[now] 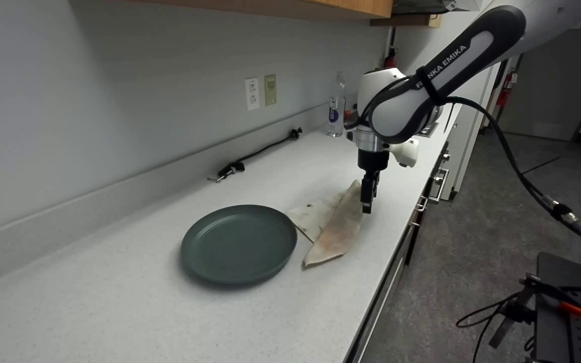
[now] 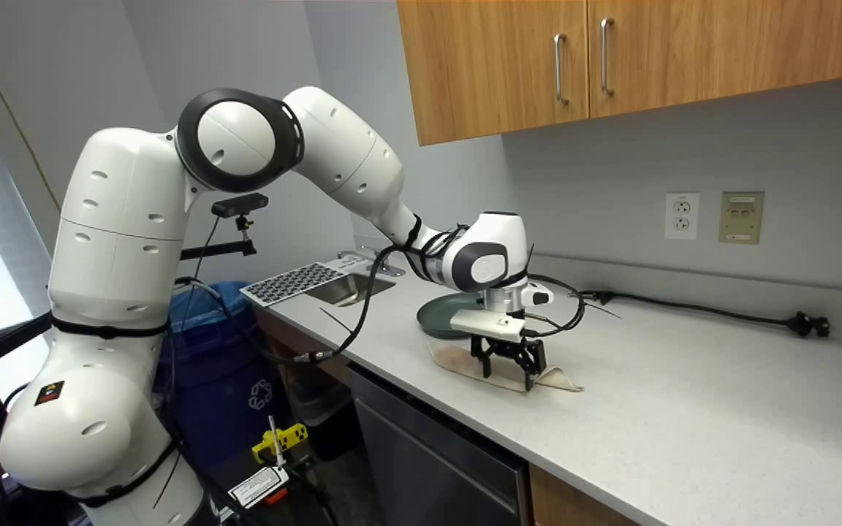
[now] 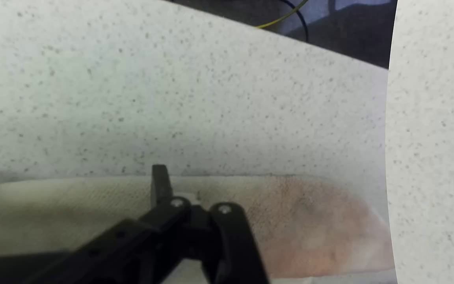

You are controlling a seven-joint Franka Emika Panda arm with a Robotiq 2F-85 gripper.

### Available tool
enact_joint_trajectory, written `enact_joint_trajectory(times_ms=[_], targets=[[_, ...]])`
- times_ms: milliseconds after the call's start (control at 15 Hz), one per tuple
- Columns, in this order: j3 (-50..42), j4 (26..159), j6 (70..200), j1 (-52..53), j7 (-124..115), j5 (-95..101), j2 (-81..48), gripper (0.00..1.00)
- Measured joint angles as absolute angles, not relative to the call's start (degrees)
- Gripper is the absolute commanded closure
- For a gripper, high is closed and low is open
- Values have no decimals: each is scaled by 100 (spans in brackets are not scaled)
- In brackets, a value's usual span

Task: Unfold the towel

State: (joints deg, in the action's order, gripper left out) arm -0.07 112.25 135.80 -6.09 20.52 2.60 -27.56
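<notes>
Wrist view: the towel (image 3: 309, 232) runs across the lower part, cream with a pinkish-brown stain toward the right end, speckled counter (image 3: 211, 98) above it. One of my fingers (image 3: 160, 183) stands dark against the cloth. In an exterior view my gripper (image 2: 507, 377) points down at the towel, jaws spread wide, cloth showing between them, nothing held. Whether a fingertip touches the cloth or hangs just above it, I cannot tell.

In both exterior views the towel lies on the counter near the green plate (image 1: 240, 244). Not unfolded: the stained part lies across a paler part that pokes out toward the plate. A corner of that paler part reaches the plate's rim; touching or not, cannot tell. My arm (image 1: 472, 65) comes in from above.

Farther along, a clear bottle (image 1: 337, 113) stands upright by the backsplash (image 1: 169, 179), and a black cable (image 1: 265, 148) lies along it. In an exterior view, sink (image 2: 348, 290) beyond the plate, blue bin (image 2: 224, 372) just beside the counter's end.
</notes>
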Motion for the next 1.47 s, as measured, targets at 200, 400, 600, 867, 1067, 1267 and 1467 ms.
enact_joint_trajectory(times_ms=[200,400,600,867,1067,1267,1467], targets=[[-7,11202,13580,-609,2052,304,-2805,0],[-36,11175,13580,-609,2022,377,-2832,0],[-76,11090,13580,-612,2016,401,-2899,0],[-75,10959,13572,-617,2016,400,-2991,1],[-64,10888,13550,-617,2016,398,-3025,25],[-48,10850,13458,-617,2016,397,-3026,41],[-51,10833,13332,-617,2014,399,-3026,65]])
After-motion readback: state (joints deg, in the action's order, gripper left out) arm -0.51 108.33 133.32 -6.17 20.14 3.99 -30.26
